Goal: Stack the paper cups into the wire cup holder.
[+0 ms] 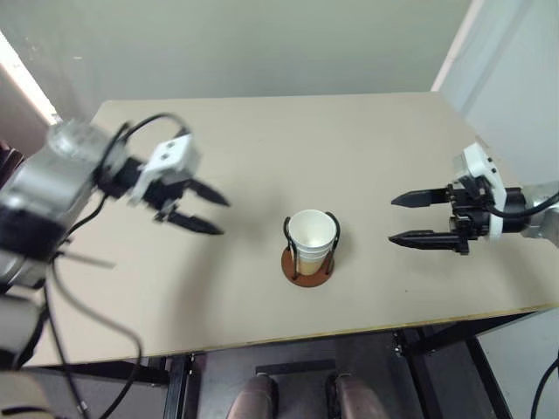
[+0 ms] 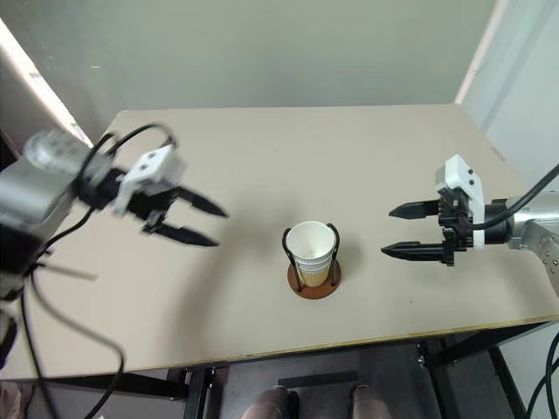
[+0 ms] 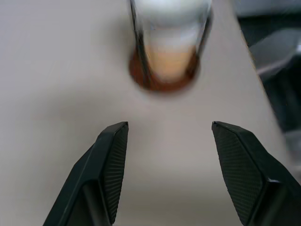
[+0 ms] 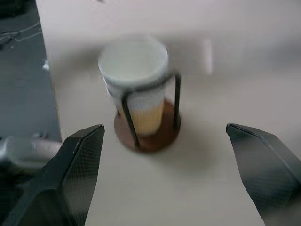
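So the right wrist view catches the rims of the paper cups (image 4: 134,70) nested inside the wire cup holder (image 4: 148,134); from the head views it reads as a stack of cups. It stands upright near the front middle of the table (image 1: 262,140), with bare tabletop on every side and a clear path from both arms. The left gripper (image 1: 203,212) and right gripper (image 1: 409,218) flank it, well apart, the left part open, the right open, both empty, pointing inward.

Matt paper cups (image 1: 311,234) in thin black wire holder (image 1: 307,266) (brown base).
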`<state>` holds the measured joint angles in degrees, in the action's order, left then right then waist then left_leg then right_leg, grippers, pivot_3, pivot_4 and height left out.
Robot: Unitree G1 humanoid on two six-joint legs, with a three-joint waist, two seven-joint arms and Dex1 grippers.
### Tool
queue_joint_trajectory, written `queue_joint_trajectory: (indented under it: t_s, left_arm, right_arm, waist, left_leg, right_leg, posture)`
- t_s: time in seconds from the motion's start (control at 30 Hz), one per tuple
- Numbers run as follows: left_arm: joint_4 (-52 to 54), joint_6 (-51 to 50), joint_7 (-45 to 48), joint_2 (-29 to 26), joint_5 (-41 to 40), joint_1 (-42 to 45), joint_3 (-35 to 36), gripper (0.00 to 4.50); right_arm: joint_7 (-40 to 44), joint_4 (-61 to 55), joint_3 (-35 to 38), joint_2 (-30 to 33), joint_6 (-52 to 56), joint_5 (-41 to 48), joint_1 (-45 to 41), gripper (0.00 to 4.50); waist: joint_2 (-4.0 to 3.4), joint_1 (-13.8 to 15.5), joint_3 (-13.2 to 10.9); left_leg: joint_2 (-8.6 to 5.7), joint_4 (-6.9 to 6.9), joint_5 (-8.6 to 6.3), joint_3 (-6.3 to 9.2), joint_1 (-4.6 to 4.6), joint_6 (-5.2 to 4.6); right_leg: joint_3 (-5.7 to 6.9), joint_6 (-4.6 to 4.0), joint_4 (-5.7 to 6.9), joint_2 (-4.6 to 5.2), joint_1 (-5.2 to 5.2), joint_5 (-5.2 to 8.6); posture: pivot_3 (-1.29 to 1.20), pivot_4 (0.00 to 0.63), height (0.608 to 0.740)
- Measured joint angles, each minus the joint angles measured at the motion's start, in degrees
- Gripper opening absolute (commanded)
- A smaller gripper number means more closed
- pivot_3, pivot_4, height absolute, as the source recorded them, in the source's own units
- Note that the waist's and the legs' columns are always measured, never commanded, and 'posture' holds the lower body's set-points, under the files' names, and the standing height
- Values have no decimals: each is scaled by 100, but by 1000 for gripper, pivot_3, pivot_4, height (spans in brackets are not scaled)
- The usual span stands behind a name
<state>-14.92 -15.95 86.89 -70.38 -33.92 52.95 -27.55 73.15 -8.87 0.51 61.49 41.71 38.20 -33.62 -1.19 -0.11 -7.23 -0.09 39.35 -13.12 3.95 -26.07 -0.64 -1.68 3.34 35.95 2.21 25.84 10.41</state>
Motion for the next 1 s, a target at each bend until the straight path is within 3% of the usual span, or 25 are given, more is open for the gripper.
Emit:
queue_joint_trajectory:
  t_s: [0.07,0.17,0.27,0.4,0.63,1.0]
  left_arm:
    - [640,-388,-316,-546,-243,-1178,747,3013]
    - [1169,-788,-721,-946,-525,-2470,1993,3013]
    - [1406,-1108,-1000,-996,-555,-3658,3431,3013]
    - [1629,-1408,-1235,-767,-341,-4663,4672,3013]
    - [2226,-1788,-1381,-391,-173,-5327,5451,3013]
    - [2371,-1965,-1498,-212,16,-5357,5574,3013]
  right_arm:
    - [346,194,-112,114,-52,-90,-85,4323]
    - [632,576,-196,198,-178,-291,-341,4323]
    - [786,990,-302,154,-375,-564,-787,4323]
    - [971,1320,-461,30,-503,-825,-970,4323]
    - [1181,1632,-627,-125,-668,-1107,-1185,4323]
    - [1219,1739,-626,-250,-738,-1266,-1195,4323]
  waist:
    - [4,53,1]
    - [12,108,4]
    - [17,93,6]
    - [23,61,6]
    - [23,30,7]
    - [23,24,7]
  left_leg:
    - [-4,-12,1,7,3,1]
    - [-5,-17,2,12,13,4]
    - [-9,-31,-1,8,40,3]
    - [-8,-62,-26,11,102,-17]
    - [-2,-145,47,19,148,23]
    - [-1,-150,26,24,145,42]
  right_leg:
    - [2,-18,4,2,-4,18]
    - [2,-81,18,8,-12,53]
    - [3,-116,49,14,-13,60]
    - [2,-154,97,15,-35,66]
    - [3,-216,107,10,-32,44]
    - [4,-226,106,7,-27,48]
  posture:
    - [0,150,740]
    - [0,150,740]
    - [0,150,740]
    - [0,150,740]
    - [0,150,740]
    - [0,150,740]
